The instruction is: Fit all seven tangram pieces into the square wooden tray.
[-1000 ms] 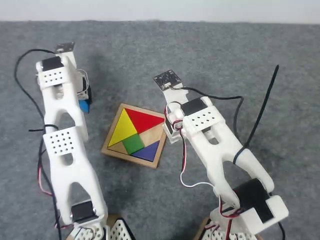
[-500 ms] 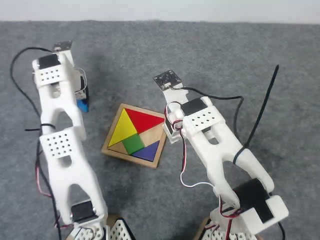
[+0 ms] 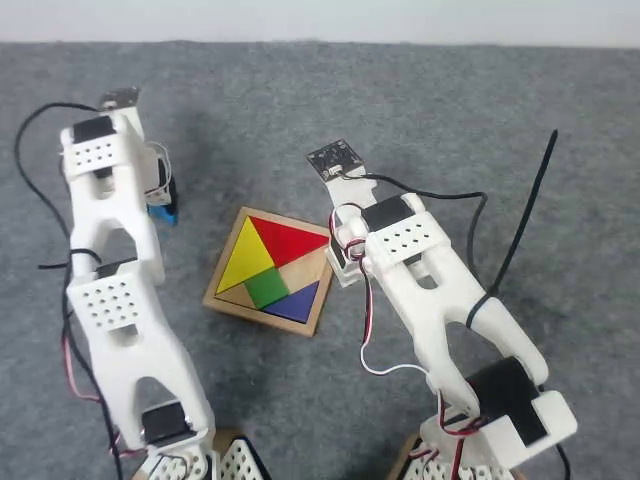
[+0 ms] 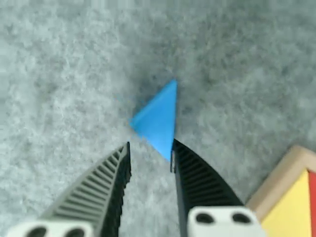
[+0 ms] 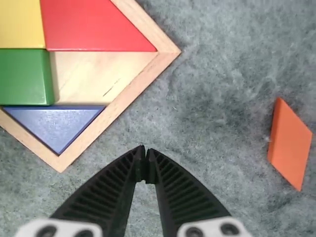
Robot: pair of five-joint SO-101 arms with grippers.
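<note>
The square wooden tray lies between the arms and holds a yellow triangle, a red triangle, a green square and a dark blue triangle. A light blue triangle lies flat on the carpet to the left of the tray. My left gripper hangs open over it, one corner of the piece between the fingertips. My right gripper is shut on nothing, just off the tray's right side. An orange parallelogram lies on the carpet beyond it.
Bare wood shows inside the tray between the red, green and dark blue pieces. Grey carpet covers the whole table. Black cables trail beside the right arm. The tray's corner sits close to the left gripper.
In the high view the left arm has shifted slightly left and toward the camera, leaving more of the light blue triangle showing. The right arm has kept still.
</note>
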